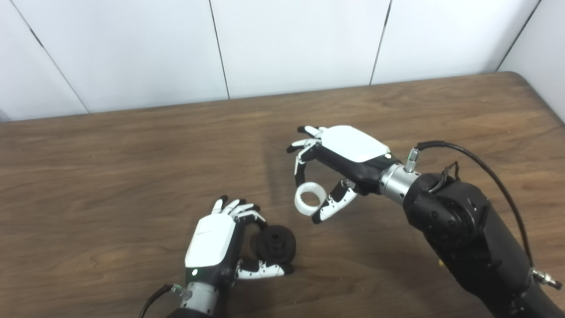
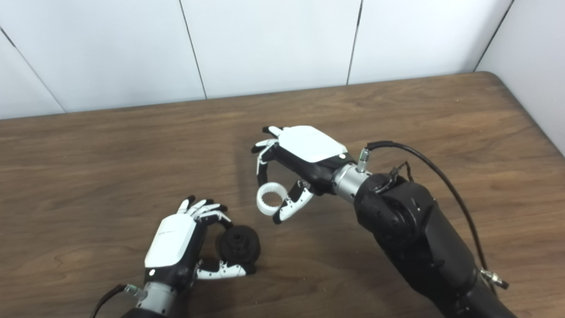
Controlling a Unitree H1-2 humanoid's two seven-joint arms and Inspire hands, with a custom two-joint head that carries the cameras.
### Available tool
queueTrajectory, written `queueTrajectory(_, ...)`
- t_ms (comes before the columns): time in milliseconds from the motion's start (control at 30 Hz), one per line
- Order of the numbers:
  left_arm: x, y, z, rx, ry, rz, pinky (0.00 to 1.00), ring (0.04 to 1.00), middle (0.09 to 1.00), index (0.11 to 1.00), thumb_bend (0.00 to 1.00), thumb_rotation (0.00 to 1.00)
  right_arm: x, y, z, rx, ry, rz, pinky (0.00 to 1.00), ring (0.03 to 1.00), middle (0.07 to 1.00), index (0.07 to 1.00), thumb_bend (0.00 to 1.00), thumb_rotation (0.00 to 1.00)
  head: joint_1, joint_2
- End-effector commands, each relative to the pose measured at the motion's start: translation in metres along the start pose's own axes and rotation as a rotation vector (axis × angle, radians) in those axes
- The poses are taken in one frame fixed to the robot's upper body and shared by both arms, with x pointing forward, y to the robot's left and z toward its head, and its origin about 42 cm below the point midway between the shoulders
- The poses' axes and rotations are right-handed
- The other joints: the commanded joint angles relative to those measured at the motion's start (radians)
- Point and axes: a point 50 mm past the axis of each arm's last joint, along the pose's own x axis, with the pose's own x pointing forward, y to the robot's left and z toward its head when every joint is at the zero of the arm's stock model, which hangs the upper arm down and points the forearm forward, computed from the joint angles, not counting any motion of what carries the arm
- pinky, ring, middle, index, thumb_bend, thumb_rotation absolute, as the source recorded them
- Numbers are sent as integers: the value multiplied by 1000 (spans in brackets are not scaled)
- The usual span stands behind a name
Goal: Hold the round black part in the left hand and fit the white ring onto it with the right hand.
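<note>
Two hands over wood table [image 1: 132,154]: left hand [image 1: 212,240] clasps black part [image 1: 274,242], right hand [image 1: 342,154] pinches white ring [image 1: 309,198] just beside, apart, nothing between.

A lab-like room: bare wooden table [image 1: 132,168] against plain white wall panels [image 1: 291,44].

On the table [image 1: 132,154], the left hand [image 1: 212,243] sits near the front edge, left of centre, with the round part [image 1: 276,243] held at its right side between fingers behind and thumb in front. The right hand [image 1: 340,163] is farther back and to the right, raised above the tabletop. The ring [image 1: 309,198] hangs beneath it, pinched between a fingertip and the thumb, behind and slightly right of the round part, near it but apart. A wall [image 1: 287,44] stands behind the table.
</note>
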Motion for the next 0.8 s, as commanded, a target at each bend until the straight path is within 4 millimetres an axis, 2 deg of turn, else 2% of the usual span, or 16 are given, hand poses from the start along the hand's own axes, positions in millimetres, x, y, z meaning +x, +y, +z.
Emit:
queueTrajectory(0, 4, 0, 4, 8, -9, 5, 1000, 895, 798, 485, 521, 53, -2, -13, 12, -53, -60, -59, 1000, 1000, 869, 484, 521, 139, 2, 1)
queueTrajectory(300, 8, -3, 8, 6, -13, 15, 1000, 889, 794, 484, 522, 50, 3, -10, 31, -34, -125, -44, 1000, 1000, 864, 484, 522, 140, 15, 8)
queueTrajectory(767, 11, -5, 12, 11, -12, 20, 1000, 886, 790, 484, 522, 51, 7, 6, 37, -34, -151, 8, 1000, 989, 849, 483, 523, 137, 33, 20)
